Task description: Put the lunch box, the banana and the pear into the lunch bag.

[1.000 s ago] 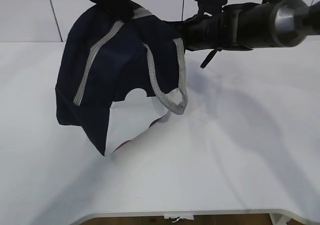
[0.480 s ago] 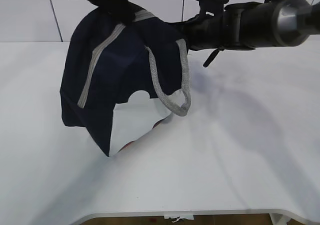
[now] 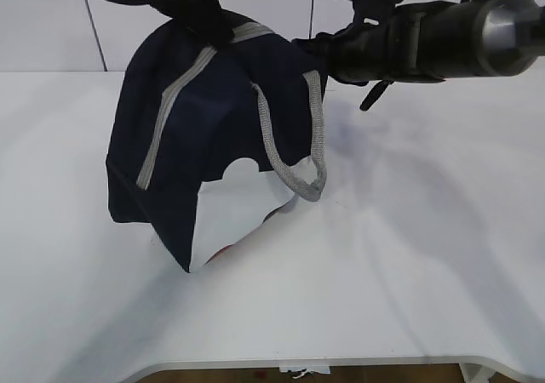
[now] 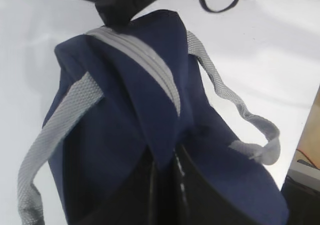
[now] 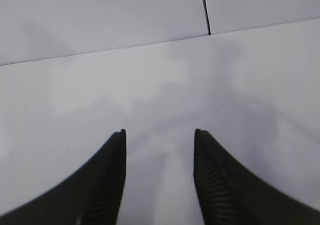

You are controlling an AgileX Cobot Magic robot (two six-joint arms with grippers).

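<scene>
Navy lunch bag (image 3: pixel 204 136) in clenched left jaws, contents hidden; right jaws parted, empty.

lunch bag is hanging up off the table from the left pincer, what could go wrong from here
1. The lunch bag hangs tilted from a pinch of fabric in the left pincer; the cloth could slip and the bag drop.
2. Its lower corner hangs clear of the table, so moving sideways could swing it.
3. The right pincer is open over bare table, holding nothing, so it gives no support, while the loose handle dangles near that arm and might snag.
</scene>
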